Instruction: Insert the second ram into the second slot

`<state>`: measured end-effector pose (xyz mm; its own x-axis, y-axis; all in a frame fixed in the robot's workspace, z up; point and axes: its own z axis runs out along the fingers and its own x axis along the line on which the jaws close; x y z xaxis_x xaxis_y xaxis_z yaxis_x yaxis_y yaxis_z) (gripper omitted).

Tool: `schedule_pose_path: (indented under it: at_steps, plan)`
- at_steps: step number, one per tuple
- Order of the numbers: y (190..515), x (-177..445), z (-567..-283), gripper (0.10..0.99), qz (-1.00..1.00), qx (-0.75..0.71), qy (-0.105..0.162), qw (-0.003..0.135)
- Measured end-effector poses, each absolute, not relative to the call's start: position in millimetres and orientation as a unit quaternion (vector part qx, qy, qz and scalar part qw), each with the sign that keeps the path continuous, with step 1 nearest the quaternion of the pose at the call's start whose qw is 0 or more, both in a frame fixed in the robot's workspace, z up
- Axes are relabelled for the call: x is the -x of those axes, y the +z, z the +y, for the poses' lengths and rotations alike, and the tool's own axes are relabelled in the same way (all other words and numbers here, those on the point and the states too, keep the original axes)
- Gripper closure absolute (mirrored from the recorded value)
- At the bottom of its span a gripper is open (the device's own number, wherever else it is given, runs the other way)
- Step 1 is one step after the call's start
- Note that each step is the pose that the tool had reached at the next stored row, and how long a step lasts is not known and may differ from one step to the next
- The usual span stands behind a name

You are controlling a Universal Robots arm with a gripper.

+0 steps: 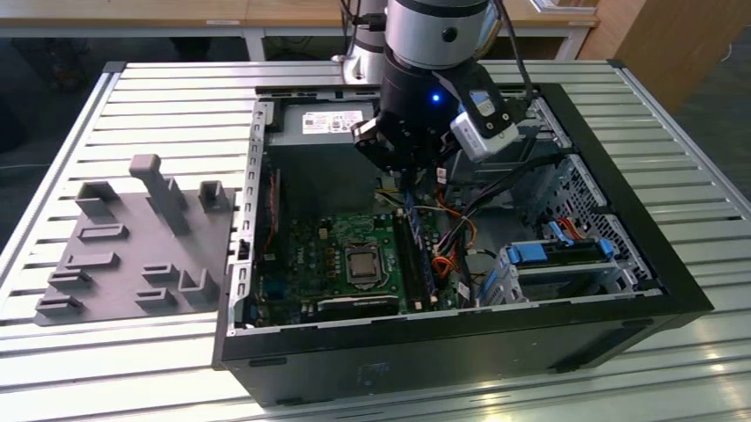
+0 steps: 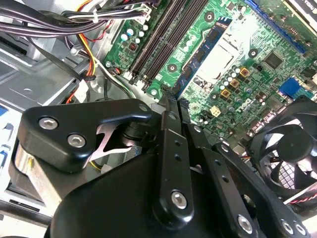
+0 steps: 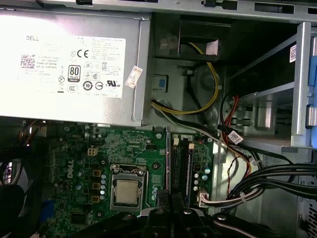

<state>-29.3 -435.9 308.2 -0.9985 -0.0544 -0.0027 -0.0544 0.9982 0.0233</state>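
**Blue second ram [image 2: 200, 62] pinched in closed jaws above the motherboard [image 2: 237, 84]**

In the second wrist view the jaws are closed on the second ram. Their black fingers [image 2: 171, 148] meet with nothing between them but the thin board. The stick runs out from the fingertips as a narrow blue strip with dark chips. It shows against the green motherboard between the dark memory slots [image 2: 163, 39] and the processor socket [image 2: 218, 57], parallel to the slots. Whether its far edge touches the board cannot be told. A black fan [image 2: 290, 148] sits near the fingers, and bundled cables [image 2: 74, 20] cross beyond the slots.

In the first wrist view the fingertips [image 3: 168, 213] are pressed together. A thin dark strip, seen edge-on, leads from them alongside the slots [image 3: 182, 166], on the processor socket's [image 3: 128, 191] side. A grey power supply [image 3: 74, 64] lies past the board.

In the exterior view the arm [image 1: 434, 53] reaches down into an open black computer case [image 1: 470, 343] lying on a slatted metal table [image 1: 153, 97]. The jaws hang above the motherboard, and the blue stick [image 1: 407, 207] points down from them toward the slots [image 1: 413, 255]. A grey pegged fixture [image 1: 129, 246] rests on the table beside the case, on the exterior view's left.
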Motion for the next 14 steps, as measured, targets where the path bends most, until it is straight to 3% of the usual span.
schedule_pose_path:
  at_steps: [14]
  plan:
    - [306.9, 29.3, -435.9, 0.953, 1.0, 0.027, 0.012, -0.002]
